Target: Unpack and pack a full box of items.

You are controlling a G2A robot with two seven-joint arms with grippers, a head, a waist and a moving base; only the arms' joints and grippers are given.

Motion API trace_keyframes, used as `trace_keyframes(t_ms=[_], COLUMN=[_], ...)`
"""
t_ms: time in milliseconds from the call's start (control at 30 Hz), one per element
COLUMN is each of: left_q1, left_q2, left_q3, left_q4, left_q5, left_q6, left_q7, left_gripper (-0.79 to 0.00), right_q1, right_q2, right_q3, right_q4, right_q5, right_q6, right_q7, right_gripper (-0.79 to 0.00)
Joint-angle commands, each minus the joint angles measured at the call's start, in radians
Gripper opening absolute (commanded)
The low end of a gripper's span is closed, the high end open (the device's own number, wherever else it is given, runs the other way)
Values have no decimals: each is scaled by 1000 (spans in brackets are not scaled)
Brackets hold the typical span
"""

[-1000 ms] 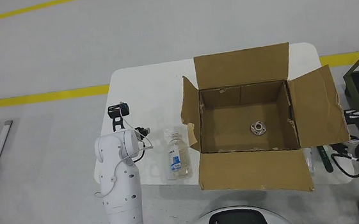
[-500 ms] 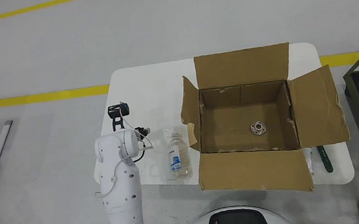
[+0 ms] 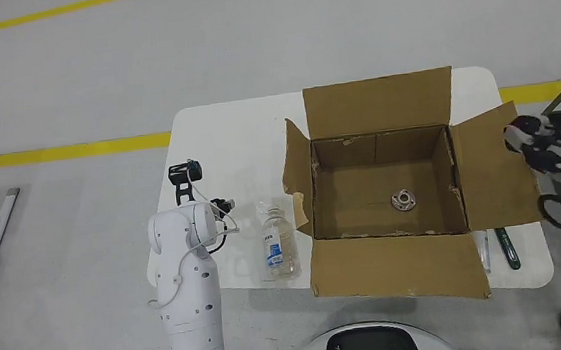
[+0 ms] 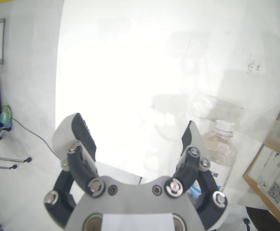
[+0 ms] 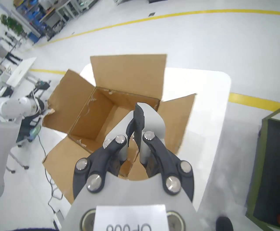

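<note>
Presently: unpacking; box open, one small piece, perhaps a metal fitting, inside.
Right gripper: closed, empty, over the box's flap.
Left gripper: spread, empty, beside the bottle.
Next: I open, descend, pinch it.

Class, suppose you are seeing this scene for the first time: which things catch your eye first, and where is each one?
The big cardboard box stands open on the white table, flaps spread, with a small metal part on its floor. A clear plastic bottle lies on the table beside the box, near the open left claw. The shut right claw hangs over the box's opposite side.
</note>
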Motion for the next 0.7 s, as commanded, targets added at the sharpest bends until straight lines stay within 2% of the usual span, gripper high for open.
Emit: trace_keyframes(t_ms=[0,100,267,567,667], left_q1=[0,0,0,0,0], left_q2=[0,0,0,0,0], left_q3=[0,0,0,0,0], left_q4=[0,0,0,0,0], left_q5=[0,0,0,0,0], left_q6=[0,0,0,0,0], left_q7=[0,0,0,0,0], left_gripper=[0,0,0,0,0], right_q1=[13,42,97,209,243], right_q2=[5,12,19,10,1], right_q3=[-78,-185,-369,-658,-716], right_q4=[6,34,100,272,321], right_q5=[-28,-101,-308,-667,-719], right_q6=[-43,-75,-103,-84,-54], right_q7=[42,80,138,117,102], right_gripper=[-785,-785,-785,-785,-785])
